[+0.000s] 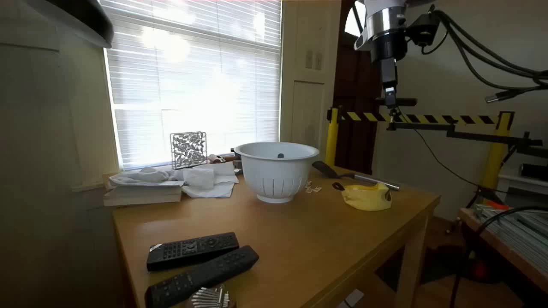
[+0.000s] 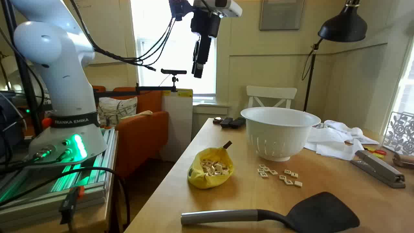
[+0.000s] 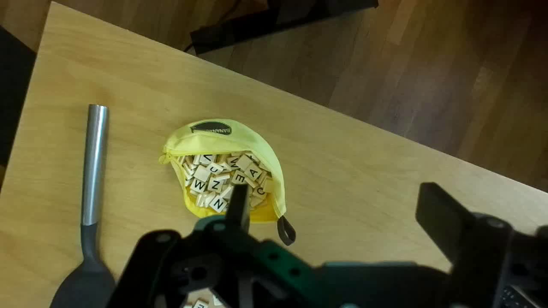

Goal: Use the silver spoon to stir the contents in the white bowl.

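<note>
Rises from the robot base [image 2: 58, 137] and reaches out high above the wooden table [image 1: 308, 235], cut off by the top edge in both exterior views. Hangs with the gripper [image 3: 338, 211] pointing down, well clear of the tabletop. Holds the fingers [image 3: 238, 205] wide apart in the wrist view, released, with tabletop showing between them. Has the silver-handled spatula [image 3: 93, 171] far below, flat on the table and well off to the left of both fingers in that view, with the yellow pouch [image 3: 248, 139] nearer the fingers. Runs nearly top to bottom along its long axis there, with the metal handle reaching toward the table's corner and the black blade toward the lower edge. Shows the spatula [image 2: 273, 216] lying almost crosswise in the foreground of an exterior view, with blade to the right and handle to the left. Shows the white bowl [image 2: 278, 136] well apart from the gripper, upright with its mouth up, with scattered letter tiles [image 2: 273, 172] between it and the spatula. Hides its floor behind the wall; cannot tell the contents.
</note>
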You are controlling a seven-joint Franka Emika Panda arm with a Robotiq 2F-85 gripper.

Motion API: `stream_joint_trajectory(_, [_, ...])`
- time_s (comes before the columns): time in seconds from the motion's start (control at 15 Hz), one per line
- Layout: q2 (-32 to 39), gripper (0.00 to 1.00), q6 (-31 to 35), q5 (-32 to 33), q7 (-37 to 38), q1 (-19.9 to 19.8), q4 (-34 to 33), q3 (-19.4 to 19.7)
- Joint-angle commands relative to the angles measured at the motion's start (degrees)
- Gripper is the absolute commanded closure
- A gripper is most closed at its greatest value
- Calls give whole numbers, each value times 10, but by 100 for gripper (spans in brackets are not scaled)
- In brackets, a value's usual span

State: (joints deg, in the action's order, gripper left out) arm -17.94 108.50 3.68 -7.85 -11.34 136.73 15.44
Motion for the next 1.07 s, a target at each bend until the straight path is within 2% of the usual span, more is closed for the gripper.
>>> stream_joint_trajectory(0.0, [1, 0, -2, -2, -2, -5, -1, -5])
stream_joint_trajectory(0.33, [1, 0, -2, -2, -1, -5, -1, -5])
stream_joint_trajectory(0.53, [30, 0, -11, -22, -79, 31, -31, -18])
stream_joint_trajectory(0.8, [66, 0, -10, -19, -146, 74, -73, -50])
stream_joint_trajectory(1.0, [117, 0, -30, -12, -206, 95, -139, -69])
